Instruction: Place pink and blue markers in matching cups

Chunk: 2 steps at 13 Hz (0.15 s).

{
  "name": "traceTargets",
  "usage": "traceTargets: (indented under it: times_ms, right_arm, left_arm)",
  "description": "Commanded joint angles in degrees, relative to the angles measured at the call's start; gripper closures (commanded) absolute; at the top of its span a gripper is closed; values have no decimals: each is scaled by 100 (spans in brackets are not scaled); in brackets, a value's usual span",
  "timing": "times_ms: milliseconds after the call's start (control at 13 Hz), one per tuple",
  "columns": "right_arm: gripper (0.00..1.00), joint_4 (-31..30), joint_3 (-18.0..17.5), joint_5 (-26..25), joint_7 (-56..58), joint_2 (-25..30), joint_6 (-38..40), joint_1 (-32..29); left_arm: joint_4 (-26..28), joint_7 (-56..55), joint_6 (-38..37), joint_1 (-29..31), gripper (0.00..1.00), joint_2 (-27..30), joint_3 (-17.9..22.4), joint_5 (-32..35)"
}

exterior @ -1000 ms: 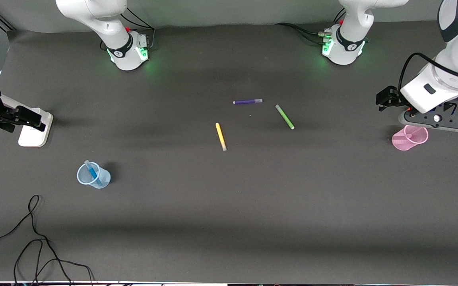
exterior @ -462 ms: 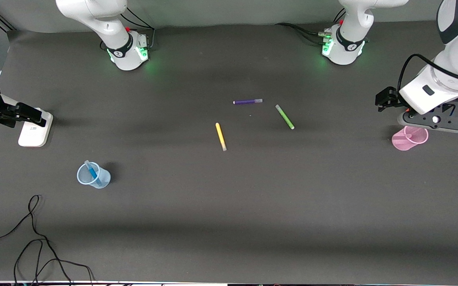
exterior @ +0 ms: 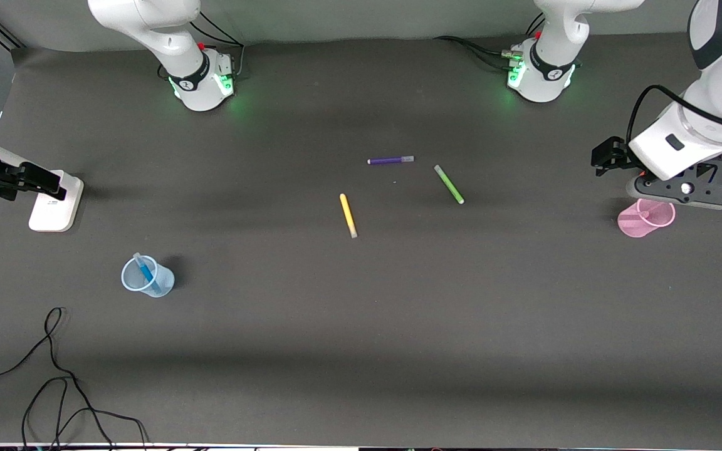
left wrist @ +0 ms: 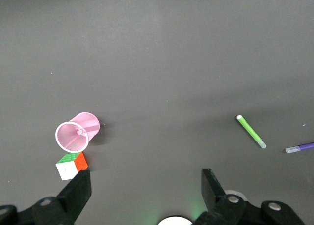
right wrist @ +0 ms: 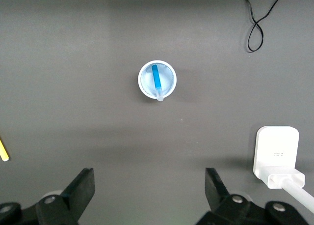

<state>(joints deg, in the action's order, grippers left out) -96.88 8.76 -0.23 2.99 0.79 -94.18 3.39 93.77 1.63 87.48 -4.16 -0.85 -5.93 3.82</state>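
Observation:
The pale blue cup [exterior: 148, 276] stands toward the right arm's end of the table with the blue marker [exterior: 146, 274] leaning inside it. In the right wrist view the blue cup [right wrist: 157, 79] and blue marker [right wrist: 156, 78] appear from above. The pink cup [exterior: 646, 217] stands toward the left arm's end, and the pink marker [exterior: 638, 217] stands in it. In the left wrist view the pink cup [left wrist: 77, 131] shows. My left gripper [left wrist: 145, 190] hangs open and empty over the table beside the pink cup. My right gripper [right wrist: 149, 190] is open and empty, high and well away from the blue cup.
Yellow [exterior: 348, 215], green [exterior: 449, 184] and purple [exterior: 390, 160] pens lie near the table's middle. A colour cube [left wrist: 71, 165] sits beside the pink cup. A white power adapter [exterior: 55, 203] lies under the right arm. A black cable [exterior: 54, 376] loops near the front edge.
The right gripper has drifted only very slightly. The left gripper has barely shifted. Both markers stay in their cups.

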Motion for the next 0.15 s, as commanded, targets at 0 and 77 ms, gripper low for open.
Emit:
traceTargets:
  times_ms: [0,77]
  right_arm:
    - [0,46,56,-91,-36,36,93,74]
    - [0,46,56,-91,-36,36,93,74]
  left_arm:
    - [-104,22,-117,-6,0,-38,-14,-13]
    - [-104,22,-125,2,0,-38,-14,-13]
